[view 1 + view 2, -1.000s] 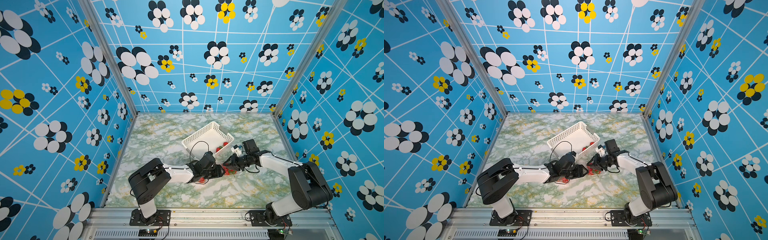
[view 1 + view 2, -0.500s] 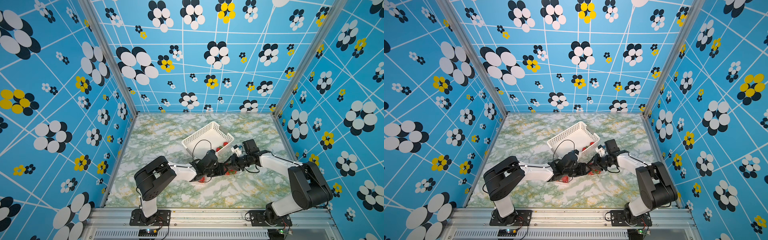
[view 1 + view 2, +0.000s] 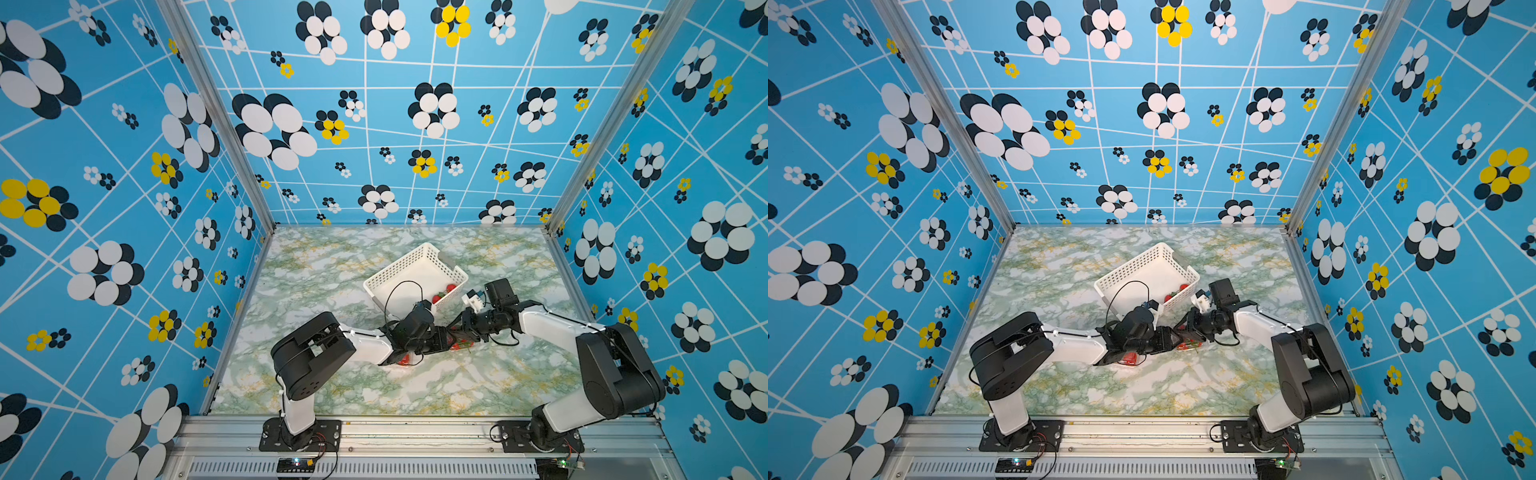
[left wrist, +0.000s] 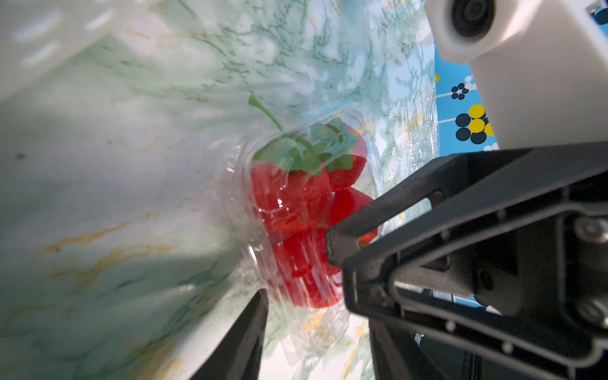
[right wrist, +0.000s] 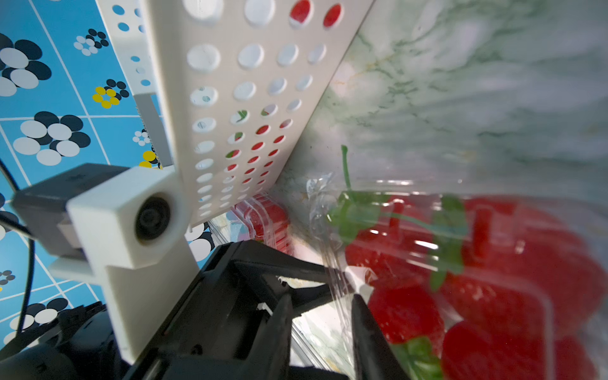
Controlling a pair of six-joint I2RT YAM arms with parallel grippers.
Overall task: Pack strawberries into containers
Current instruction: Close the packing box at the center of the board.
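Two robot arms reach in from the near edge of a green-marbled tabletop and meet at its middle. Nearest, tucked under the wrist of the left arm, sits a small clear plastic container, red inside.

Just beyond it, between the two hands, lies a second container. It is almost invisible except for glints of light. Glossy red strawberries with green leafy caps are packed in it, and one thin green stem sticks out.

The left hand is partly open, with a finger on either side of one end of this second container. The right hand has its fingers a narrow way apart, with the container's clear edge between them. Whether they pinch it cannot be told.

Farther back, just beside the hands, stands a white perforated basket holding a few loose strawberries. Behind it rises a blue wall printed with flower shapes.
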